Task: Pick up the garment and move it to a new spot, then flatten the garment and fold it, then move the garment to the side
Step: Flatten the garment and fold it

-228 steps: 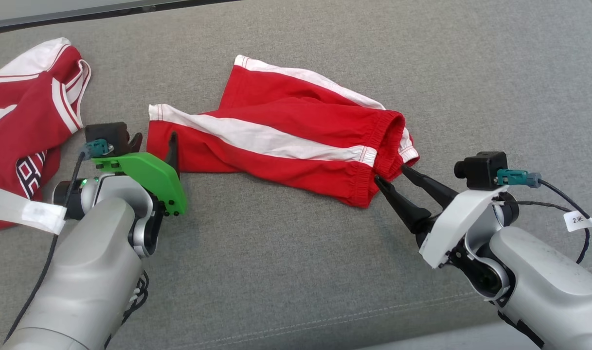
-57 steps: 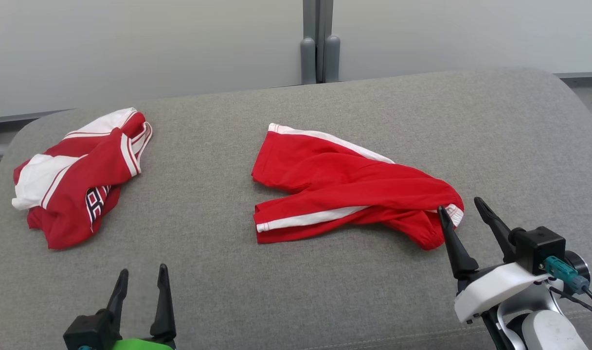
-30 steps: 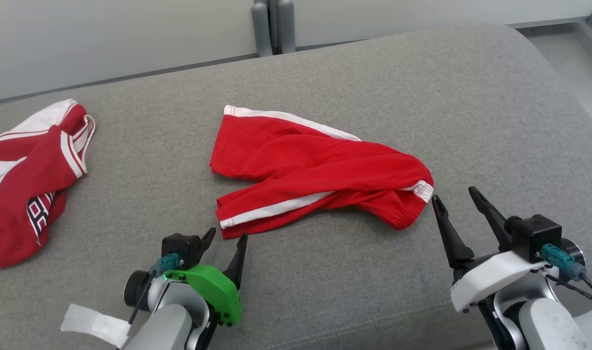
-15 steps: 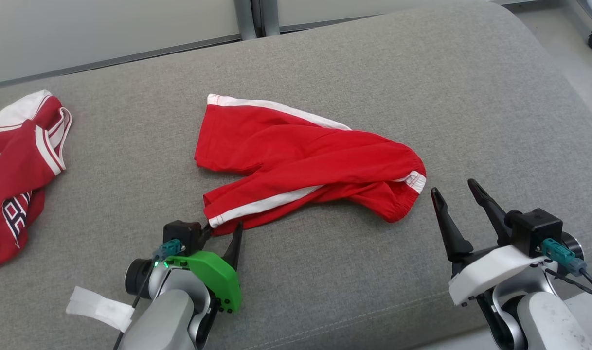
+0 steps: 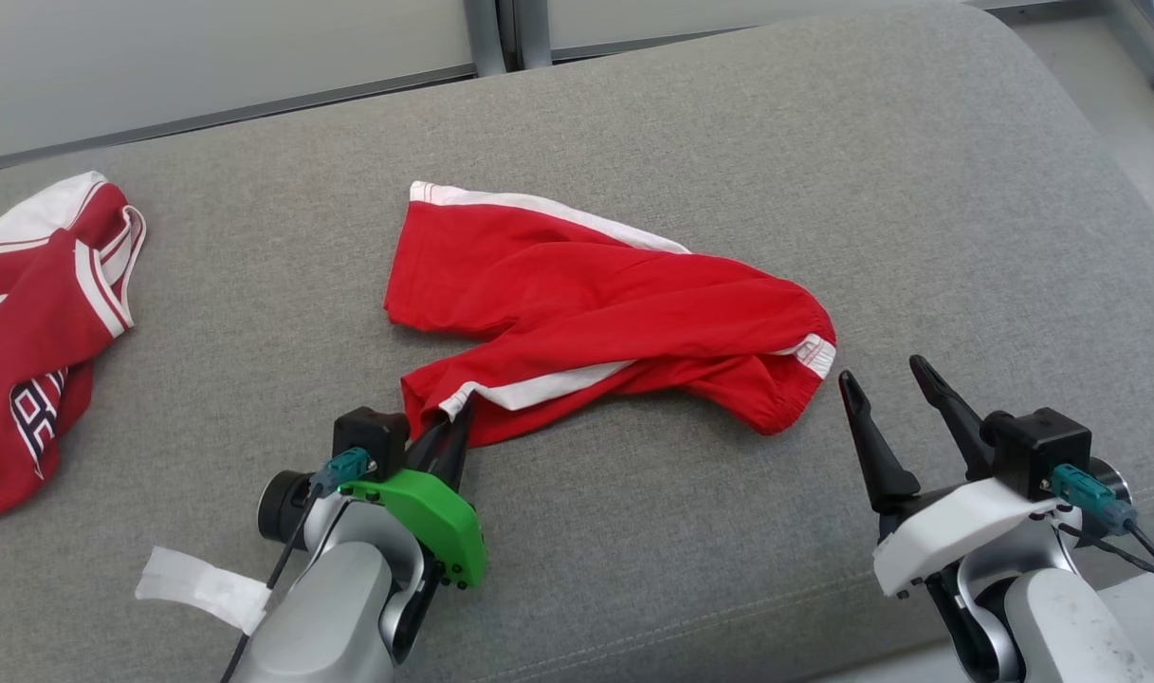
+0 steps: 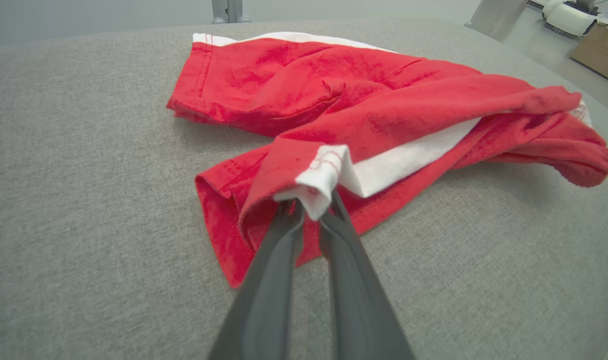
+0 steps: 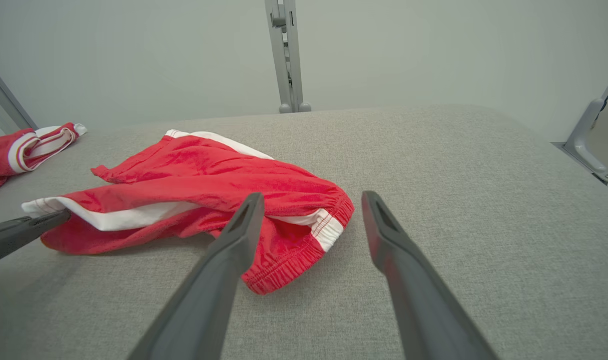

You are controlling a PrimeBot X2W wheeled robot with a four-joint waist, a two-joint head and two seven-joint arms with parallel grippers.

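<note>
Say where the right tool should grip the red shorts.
Grip the red shorts' waistband corner by the white stripe, coming low from the right tool's side: it bulges off the cushion facing those open fingers, opposite the hem the left tool pinches.

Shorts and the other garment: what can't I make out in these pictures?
- Left gripper on the shorts: left wrist view, white hem drapes over it; layers pinched unclear.
- Other garment: head view, cut by the left edge; lettering folded, unreadable.
- Waistband: right wrist view, partly behind the right gripper.

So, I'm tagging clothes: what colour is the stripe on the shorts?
A white stripe on red shorts; clearest in the left wrist view.
</note>
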